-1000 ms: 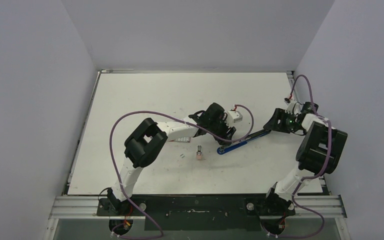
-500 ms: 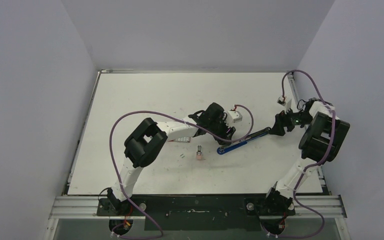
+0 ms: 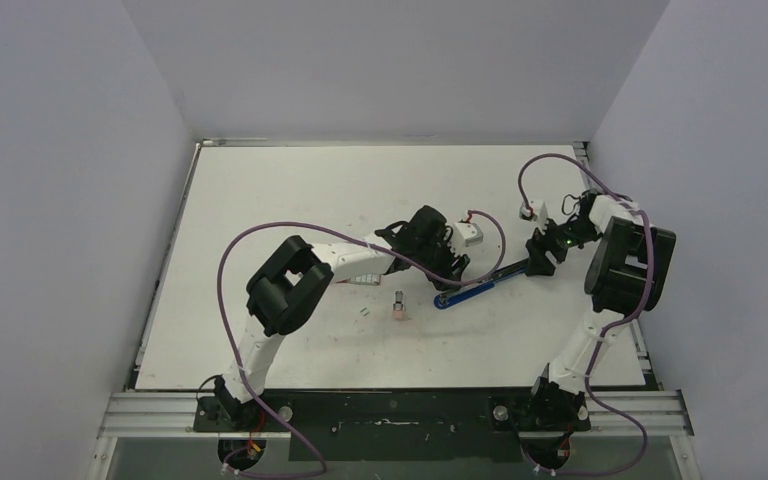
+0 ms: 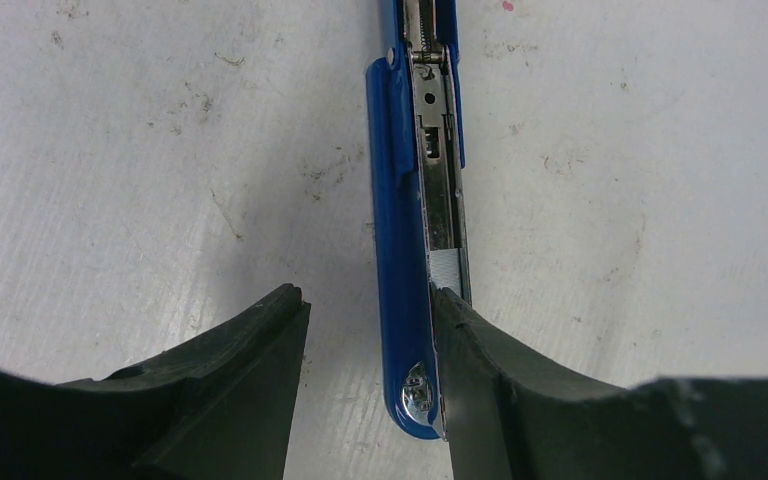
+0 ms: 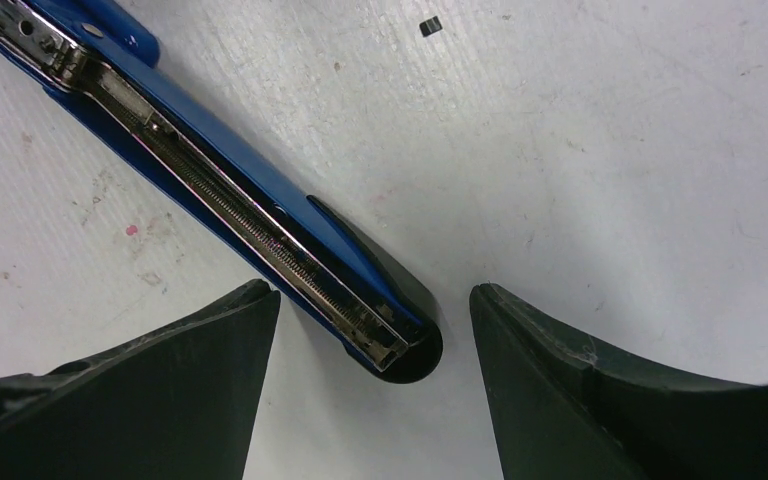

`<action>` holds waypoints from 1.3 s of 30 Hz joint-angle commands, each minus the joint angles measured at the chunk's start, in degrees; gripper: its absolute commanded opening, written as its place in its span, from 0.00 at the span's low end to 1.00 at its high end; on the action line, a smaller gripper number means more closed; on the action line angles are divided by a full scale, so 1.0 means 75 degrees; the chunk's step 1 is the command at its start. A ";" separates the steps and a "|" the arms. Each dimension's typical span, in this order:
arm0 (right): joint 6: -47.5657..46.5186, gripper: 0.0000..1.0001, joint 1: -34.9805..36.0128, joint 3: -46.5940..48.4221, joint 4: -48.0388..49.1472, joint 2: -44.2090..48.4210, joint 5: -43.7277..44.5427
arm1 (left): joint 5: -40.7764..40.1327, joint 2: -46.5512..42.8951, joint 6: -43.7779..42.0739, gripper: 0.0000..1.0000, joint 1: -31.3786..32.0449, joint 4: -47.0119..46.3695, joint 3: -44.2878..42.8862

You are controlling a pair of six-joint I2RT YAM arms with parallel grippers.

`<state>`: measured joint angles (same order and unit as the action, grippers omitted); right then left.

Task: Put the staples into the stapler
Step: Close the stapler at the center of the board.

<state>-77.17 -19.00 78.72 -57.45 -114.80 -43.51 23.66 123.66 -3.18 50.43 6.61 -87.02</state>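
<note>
Fingers point(image 4: 230, 400) of the left gripper point(image 4: 365, 305): parted, nothing clamped. 1 finger is laid against the metal side of the magazine; the other is kept apart from the blue shell.

Fingers point(image 5: 190, 380) of the right gripper point(image 5: 372, 295): spread wide, nothing held. The black tip of the folded-out top arm is straddled without contact.

Item 1, stapler point(image 4: 395, 250): opened out flat on the table point(image 3: 290, 200), right of centre, laid from 8 o'clock to 2 o'clock in the overhead view. The magazine half is at the 8 o'clock end, the spring-bearing arm at the 2 o'clock end.

Item 2, staples point(image 4: 448, 272): a pale ribbed strip is seen in the magazine channel, just ahead of the left fingertip. It is judged to be seated, though this cannot be confirmed.

Item 3, red-and-white box point(image 3: 365, 280): at 9 o'clock of the stapler, partly hidden under the left arm.

Item 4, pink block point(image 3: 399, 314): near the stapler's lower end, at 8 o'clock.

Step in hand: judged to be the end of loading, closing not yet done.

Next move: the top arm is to be taken at its black tip and swung over the magazine, while the base is steadied by the left fingers.
</note>
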 commanded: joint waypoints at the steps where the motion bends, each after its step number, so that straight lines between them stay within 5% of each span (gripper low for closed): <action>1: -0.0349 0.72 0.0202 0.0045 0.0261 -0.0147 0.0445 | -0.0131 -0.0097 -0.0233 0.47 -0.0069 0.0439 0.0126; 18: -0.0391 0.44 0.0272 -0.1517 0.0348 0.1186 0.0987 | -0.0041 0.0138 -0.0580 0.53 -0.0102 0.0959 -0.0291; 31: -0.0408 0.42 -0.0067 -0.2973 0.0278 0.2513 0.0817 | 0.0488 0.0118 -0.1554 0.53 -0.0249 0.1257 -0.0282; 39: -0.0613 0.49 -0.0057 -0.3499 0.0204 0.3049 0.0432 | 0.0747 -0.0136 -0.2073 0.53 -0.0348 0.1005 0.0137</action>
<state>-80.38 -19.55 53.34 -53.23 -94.37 -36.21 30.09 123.66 -14.17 48.64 13.04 -88.12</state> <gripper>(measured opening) 0.490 0.534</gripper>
